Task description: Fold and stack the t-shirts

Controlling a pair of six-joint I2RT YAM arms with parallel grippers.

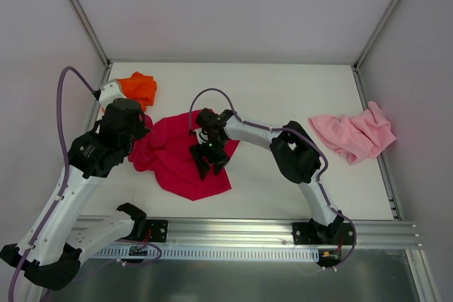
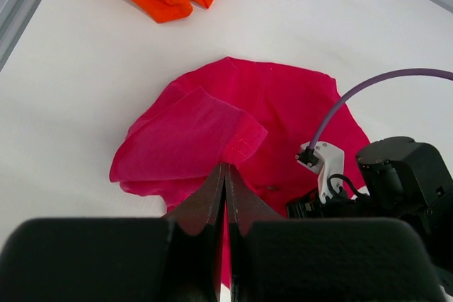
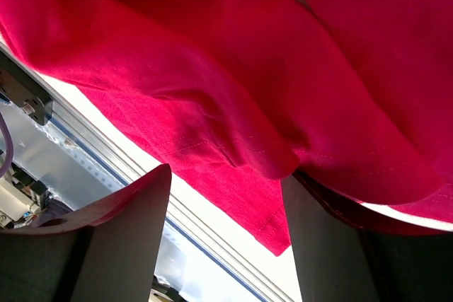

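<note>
Left hand [image 2: 225, 171] pinching crimson t-shirt [image 2: 269, 104]; right hand [image 3: 225, 175] open.

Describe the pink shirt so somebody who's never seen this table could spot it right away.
Start at the white table and follow it to its right edge. There a crumpled pale pink t-shirt lies by itself. Its neighbours are a crimson t-shirt mid-table and an orange t-shirt at the far left; it is the palest and the only one on the right.
</note>
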